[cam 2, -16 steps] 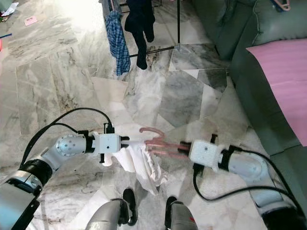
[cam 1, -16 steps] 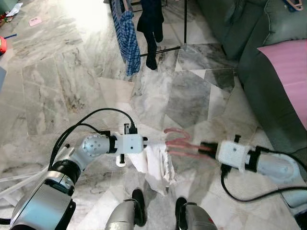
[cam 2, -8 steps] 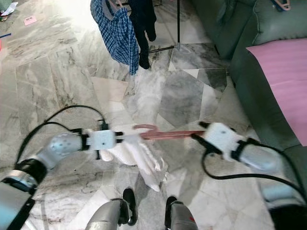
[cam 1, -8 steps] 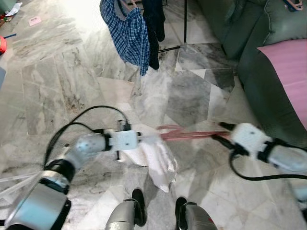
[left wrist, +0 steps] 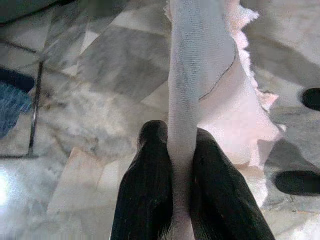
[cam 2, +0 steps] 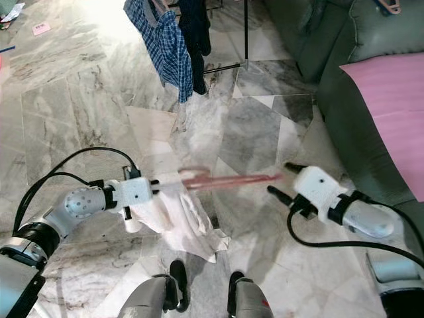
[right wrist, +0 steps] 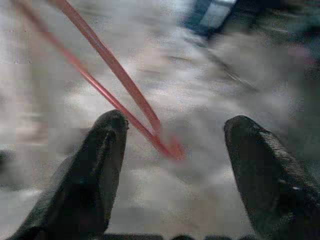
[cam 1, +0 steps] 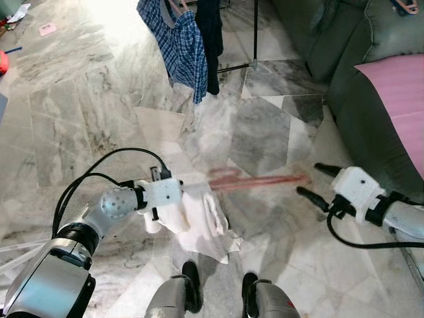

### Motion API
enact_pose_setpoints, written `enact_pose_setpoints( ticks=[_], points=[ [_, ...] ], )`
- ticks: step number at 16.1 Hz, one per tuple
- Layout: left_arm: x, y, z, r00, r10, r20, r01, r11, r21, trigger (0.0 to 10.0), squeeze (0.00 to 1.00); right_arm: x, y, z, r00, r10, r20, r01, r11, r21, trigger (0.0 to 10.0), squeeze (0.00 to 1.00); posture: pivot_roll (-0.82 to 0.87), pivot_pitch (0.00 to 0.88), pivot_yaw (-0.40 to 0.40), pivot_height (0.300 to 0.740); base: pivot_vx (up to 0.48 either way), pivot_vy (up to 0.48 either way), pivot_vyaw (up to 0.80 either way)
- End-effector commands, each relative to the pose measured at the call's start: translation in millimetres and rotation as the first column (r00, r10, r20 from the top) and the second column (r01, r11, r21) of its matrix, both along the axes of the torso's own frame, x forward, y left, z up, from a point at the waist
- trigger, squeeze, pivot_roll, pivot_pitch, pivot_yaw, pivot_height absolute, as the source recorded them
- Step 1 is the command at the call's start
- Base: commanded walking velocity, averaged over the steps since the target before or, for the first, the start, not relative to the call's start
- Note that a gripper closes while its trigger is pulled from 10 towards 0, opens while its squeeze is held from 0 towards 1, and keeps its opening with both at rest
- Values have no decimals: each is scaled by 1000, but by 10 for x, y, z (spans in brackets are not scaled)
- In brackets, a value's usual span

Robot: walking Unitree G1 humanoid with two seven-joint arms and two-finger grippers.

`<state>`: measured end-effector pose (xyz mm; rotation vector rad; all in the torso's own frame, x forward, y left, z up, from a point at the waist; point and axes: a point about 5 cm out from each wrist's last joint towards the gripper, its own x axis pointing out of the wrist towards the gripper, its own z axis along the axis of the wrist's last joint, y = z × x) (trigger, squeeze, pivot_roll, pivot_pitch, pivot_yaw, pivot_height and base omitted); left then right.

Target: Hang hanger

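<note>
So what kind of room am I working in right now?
Most likely a home living room used for drying laundry: grey marble floor, a dark green sofa with a pink cushion, and a clothes rack hung with a blue plaid shirt.

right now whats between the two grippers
The pink hanger, blurred in the left eye view, spans from the left gripper, shut on the white garment, toward the open right gripper.
</note>
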<state>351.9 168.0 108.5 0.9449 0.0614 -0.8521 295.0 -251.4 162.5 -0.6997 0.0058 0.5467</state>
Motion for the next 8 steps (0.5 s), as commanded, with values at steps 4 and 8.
enact_pose_setpoints(
  ticks=[4, 8],
  points=[
    [93, 61, 181, 987, 151, 55, -135, 964, -230, 0, 0, -9, -304, -26, 925, -370, 90, 347, 916, 200, 10000, 1000, -50, 315, 60, 740, 0, 0, 0],
    [174, -164, 484, 991, 90, 100, -42, 914, -404, 0, 0, 0, -231, -272, 851, -525, -31, 479, 750, 457, 10000, 1000, -45, 313, 59, 740, 0, 0, 0]
  ],
)
